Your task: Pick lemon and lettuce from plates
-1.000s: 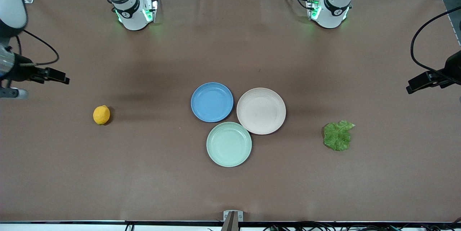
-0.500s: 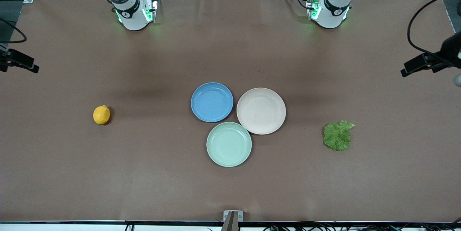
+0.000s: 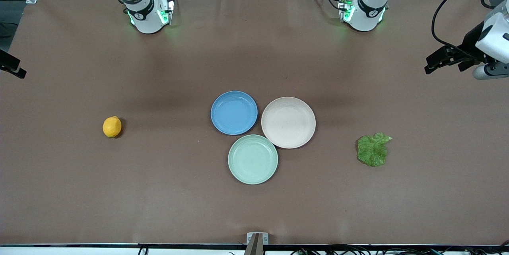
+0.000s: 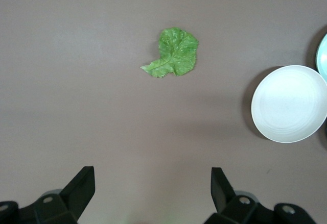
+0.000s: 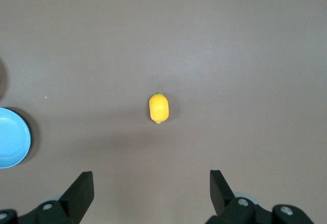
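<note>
All three plates (image 3: 234, 112) (image 3: 288, 122) are seen bare; lemon (image 3: 112, 127) lies on the table toward the right arm's end, lettuce (image 3: 372, 150) toward the left arm's end. Left gripper (image 4: 152, 191) and right gripper (image 5: 150, 193) hang high w/ fingers spread, nothing held. Task is judged done; no further grasp appears needed.
</note>
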Controlling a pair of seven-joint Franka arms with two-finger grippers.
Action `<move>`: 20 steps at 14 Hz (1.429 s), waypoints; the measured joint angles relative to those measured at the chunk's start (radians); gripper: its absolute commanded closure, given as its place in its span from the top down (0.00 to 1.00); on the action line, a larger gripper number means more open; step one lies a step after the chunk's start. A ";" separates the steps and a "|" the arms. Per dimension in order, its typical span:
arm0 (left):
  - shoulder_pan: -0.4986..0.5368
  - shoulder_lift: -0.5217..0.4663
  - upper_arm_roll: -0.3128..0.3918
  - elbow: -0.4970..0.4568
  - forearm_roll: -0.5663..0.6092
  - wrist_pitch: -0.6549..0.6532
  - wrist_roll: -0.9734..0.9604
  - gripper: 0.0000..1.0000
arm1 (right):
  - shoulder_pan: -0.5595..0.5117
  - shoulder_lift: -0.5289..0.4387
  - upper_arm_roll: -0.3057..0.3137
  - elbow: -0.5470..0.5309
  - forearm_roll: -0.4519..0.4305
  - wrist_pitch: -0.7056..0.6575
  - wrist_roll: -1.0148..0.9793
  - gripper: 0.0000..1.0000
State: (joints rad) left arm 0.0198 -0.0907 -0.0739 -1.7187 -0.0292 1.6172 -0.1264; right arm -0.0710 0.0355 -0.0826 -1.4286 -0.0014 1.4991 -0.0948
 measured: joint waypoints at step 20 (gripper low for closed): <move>-0.006 0.001 -0.029 0.065 0.075 -0.041 0.003 1.00 | 0.000 0.002 0.002 0.023 0.000 -0.001 0.000 1.00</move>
State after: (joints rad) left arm 0.0138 -0.0902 -0.1026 -1.6536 0.0456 1.5763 -0.1233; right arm -0.0709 0.0372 -0.0804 -1.4059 -0.0016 1.4983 -0.0948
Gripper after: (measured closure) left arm 0.000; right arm 0.000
